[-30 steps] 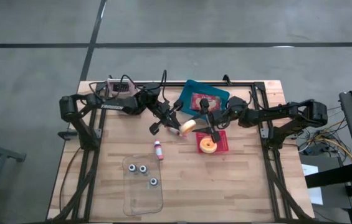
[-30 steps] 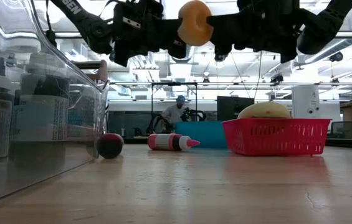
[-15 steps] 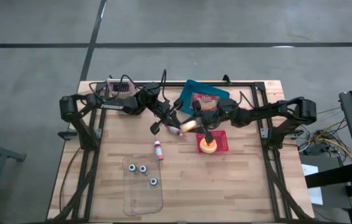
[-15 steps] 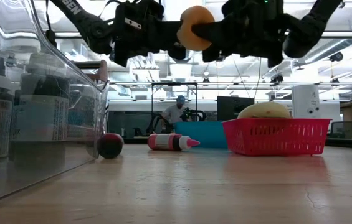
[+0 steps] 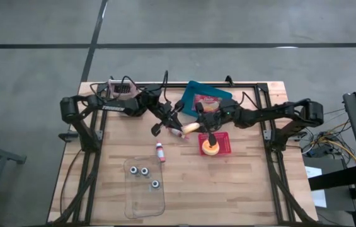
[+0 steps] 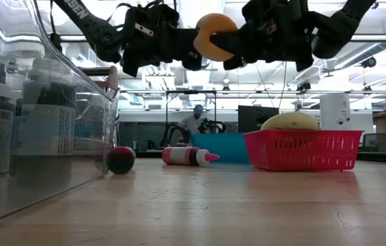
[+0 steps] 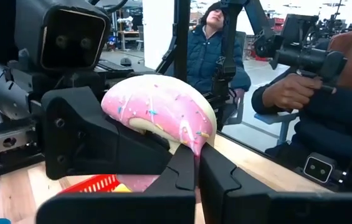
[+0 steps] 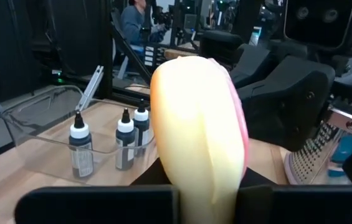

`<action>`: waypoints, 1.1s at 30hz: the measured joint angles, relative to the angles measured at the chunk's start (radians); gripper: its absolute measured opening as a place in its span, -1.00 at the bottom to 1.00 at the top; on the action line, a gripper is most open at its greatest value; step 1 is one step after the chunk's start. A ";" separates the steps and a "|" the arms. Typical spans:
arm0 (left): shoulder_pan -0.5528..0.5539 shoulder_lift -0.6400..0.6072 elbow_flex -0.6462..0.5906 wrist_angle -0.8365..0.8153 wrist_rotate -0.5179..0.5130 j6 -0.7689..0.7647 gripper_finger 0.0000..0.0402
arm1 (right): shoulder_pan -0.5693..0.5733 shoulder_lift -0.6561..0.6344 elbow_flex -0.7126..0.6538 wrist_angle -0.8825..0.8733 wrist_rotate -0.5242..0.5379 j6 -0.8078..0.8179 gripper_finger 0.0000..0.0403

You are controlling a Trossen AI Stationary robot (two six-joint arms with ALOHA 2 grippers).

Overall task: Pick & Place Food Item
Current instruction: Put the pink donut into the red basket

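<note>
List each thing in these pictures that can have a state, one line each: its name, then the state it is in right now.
Doughnut: held in the air between both grippers, over the table.
Left gripper: shut on the doughnut.
Right gripper: shut on the doughnut.
Red basket: upright on the table, with a bun in it.
Small bottle: lying on its side.
Clear tray: on the table, holding three upright bottles.

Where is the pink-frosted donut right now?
In the high view the donut is held above the table's middle, gripped between the left gripper and the right gripper, just left of the red basket.
</note>
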 joint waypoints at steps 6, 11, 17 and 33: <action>0.005 -0.017 -0.001 -0.001 0.005 -0.030 -0.90 | 0.000 -0.007 0.000 -0.006 0.003 -0.012 -0.94; 0.009 -0.053 -0.003 -0.041 0.020 -0.042 -0.74 | 0.000 -0.009 -0.001 -0.018 -0.005 -0.019 -0.94; 0.008 -0.071 -0.006 -0.053 -0.014 -0.051 -0.50 | 0.000 -0.009 -0.006 -0.036 -0.010 -0.020 -0.94; 0.017 -0.245 -0.024 -0.311 -0.253 0.077 0.11 | 0.000 -0.009 -0.006 -0.061 -0.009 -0.021 -0.95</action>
